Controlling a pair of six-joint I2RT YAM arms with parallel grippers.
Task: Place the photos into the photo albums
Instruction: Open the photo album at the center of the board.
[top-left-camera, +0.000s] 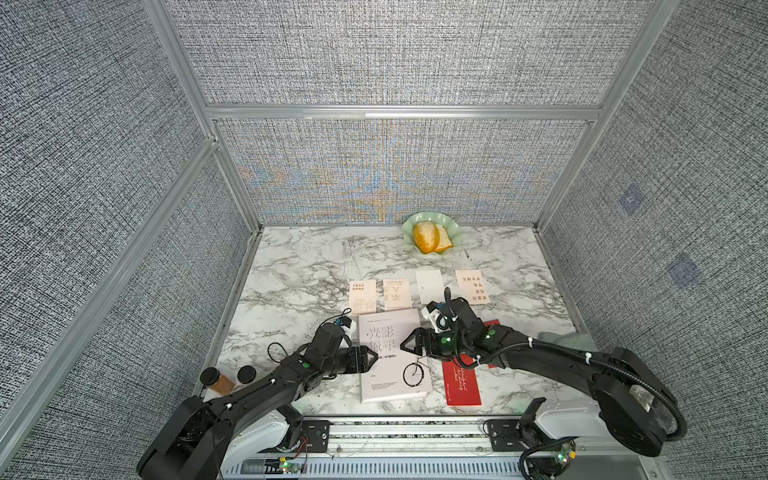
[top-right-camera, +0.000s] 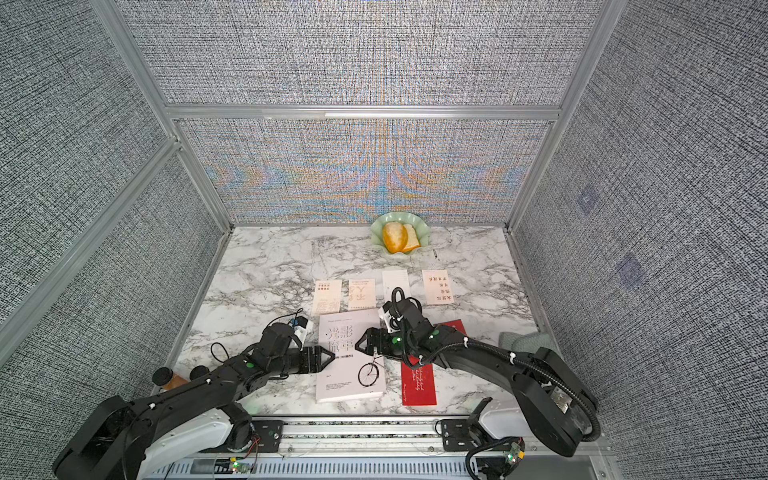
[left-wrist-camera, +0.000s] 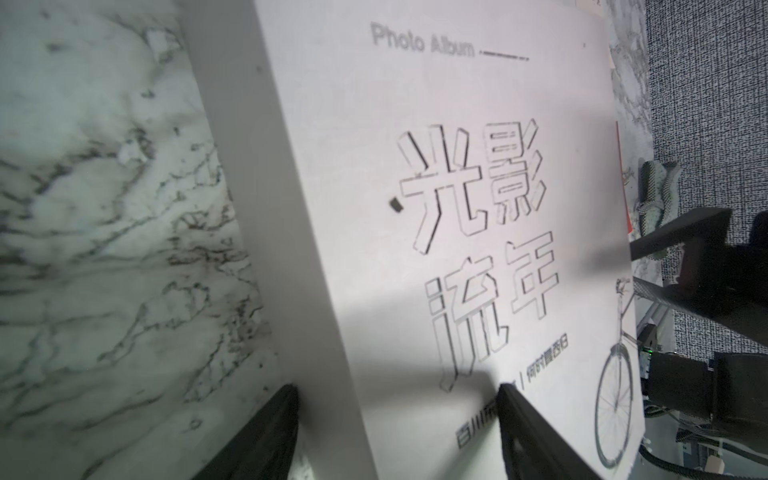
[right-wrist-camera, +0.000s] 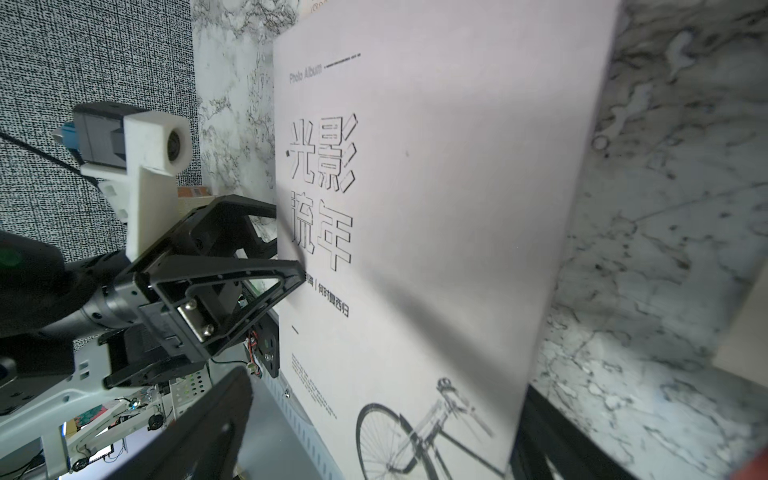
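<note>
The photo album (top-left-camera: 388, 380) lies closed and front up near the table's front, seen in both top views (top-right-camera: 347, 380). My left gripper (top-left-camera: 376, 358) is open at its left spine edge. One finger sits low by the spine and the other hangs over the cover (left-wrist-camera: 457, 166). My right gripper (top-left-camera: 402, 345) is open and straddles the album's right edge (right-wrist-camera: 436, 208). Behind the album lie several photos: three cream ones (top-left-camera: 363, 296) (top-left-camera: 397, 293) (top-left-camera: 471, 286) and a white one (top-left-camera: 429, 286). A red photo (top-left-camera: 462, 384) lies right of the album. Another red one (top-left-camera: 494, 326) is partly hidden under my right arm.
A pale green dish (top-left-camera: 409, 227) holding bread (top-left-camera: 428, 237) stands at the back of the marble table. Two dark-lidded jars (top-left-camera: 210, 376) (top-left-camera: 246, 374) sit at the front left beside my left arm. A grey-green cloth (top-left-camera: 561, 338) lies at the right edge. Woven walls close three sides.
</note>
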